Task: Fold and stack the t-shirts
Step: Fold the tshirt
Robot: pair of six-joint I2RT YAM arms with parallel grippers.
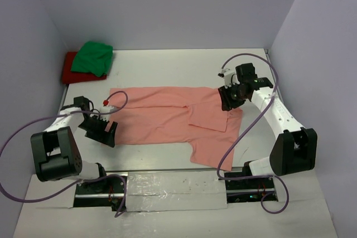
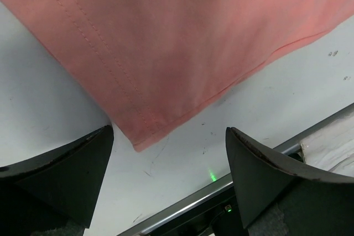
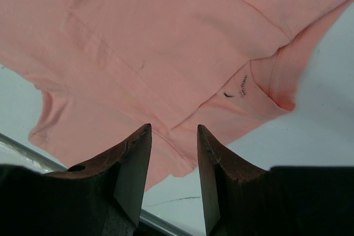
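The salmon-pink t-shirt [image 1: 167, 121] lies spread mid-table [image 1: 167, 65]. The left gripper [image 2: 169, 129], fingers released wide, hovers at its 8 o'clock hem corner. The right gripper [image 3: 174, 127], fingers slightly parted and grasping nothing, hangs over the collar end at 2 o'clock. At the table's 10 o'clock, the green t-shirt [image 1: 93, 57] sits on the red t-shirt [image 1: 68, 68]

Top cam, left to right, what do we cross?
red shirt → left gripper → pink shirt → right gripper. The green shirt lies on the red one and is level with the left gripper, so it's left out.
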